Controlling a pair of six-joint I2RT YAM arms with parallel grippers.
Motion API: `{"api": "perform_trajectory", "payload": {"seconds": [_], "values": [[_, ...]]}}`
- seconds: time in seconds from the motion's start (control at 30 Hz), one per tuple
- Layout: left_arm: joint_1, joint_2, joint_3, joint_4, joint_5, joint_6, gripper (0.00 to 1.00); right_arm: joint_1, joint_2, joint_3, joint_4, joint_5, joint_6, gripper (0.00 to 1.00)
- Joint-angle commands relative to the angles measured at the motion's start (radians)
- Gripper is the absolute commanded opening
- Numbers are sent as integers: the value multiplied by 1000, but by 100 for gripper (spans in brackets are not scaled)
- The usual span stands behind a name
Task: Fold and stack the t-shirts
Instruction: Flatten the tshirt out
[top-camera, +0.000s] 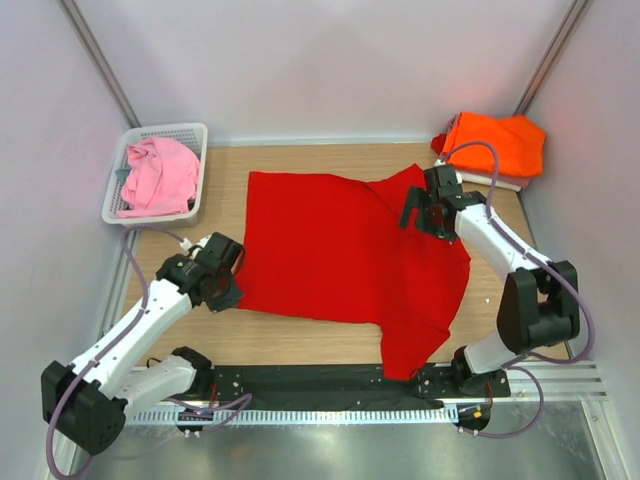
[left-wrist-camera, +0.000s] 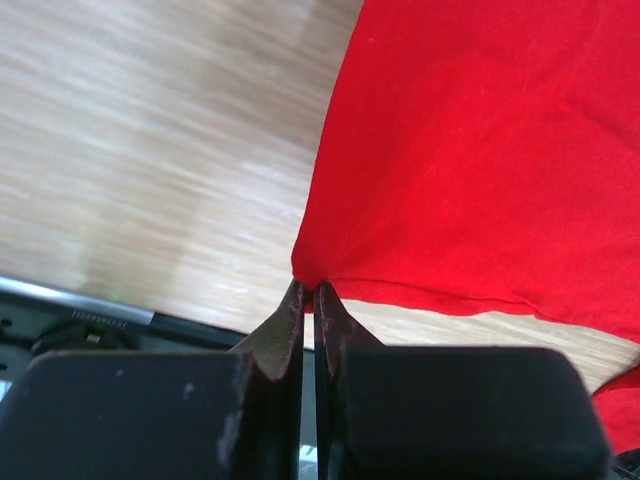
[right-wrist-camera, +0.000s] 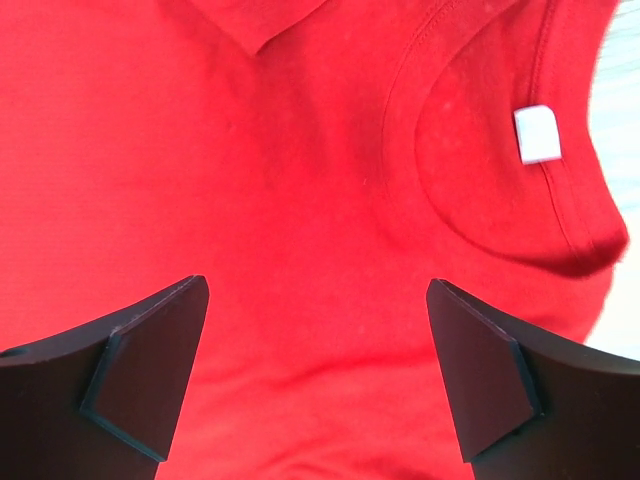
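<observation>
A bright red t-shirt (top-camera: 340, 250) lies spread on the wooden table, with one part hanging over the front edge. My left gripper (top-camera: 228, 285) is shut on the shirt's near-left bottom corner (left-wrist-camera: 312, 272). My right gripper (top-camera: 420, 212) is open and empty just above the shirt's collar end; its view shows the neckline (right-wrist-camera: 470, 190) with a white label (right-wrist-camera: 538, 133) beyond the fingers (right-wrist-camera: 150, 370). An orange t-shirt (top-camera: 497, 143) lies folded at the back right on a white one (top-camera: 500, 181). A pink t-shirt (top-camera: 155, 175) lies crumpled in a basket.
A white mesh basket (top-camera: 196, 135) stands at the back left. White walls close in the left, back and right sides. A black strip and metal rail (top-camera: 330, 385) run along the table's front edge by the arm bases.
</observation>
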Motion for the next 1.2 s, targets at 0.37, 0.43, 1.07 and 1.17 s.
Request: {"api": "perform_trajectory", "payload": {"seconds": [0.37, 0.43, 1.07, 1.17], "values": [[-3, -95, 122, -179, -24, 150, 74, -9, 362, 244, 149, -131, 75, 80], [-3, -89, 134, -115, 21, 201, 74, -9, 388, 276, 155, -161, 90, 79], [-2, -53, 142, 91, 98, 381, 72, -7, 560, 460, 80, -71, 119, 62], [-2, -65, 142, 92, 94, 379, 72, -6, 520, 419, 93, -57, 127, 62]]}}
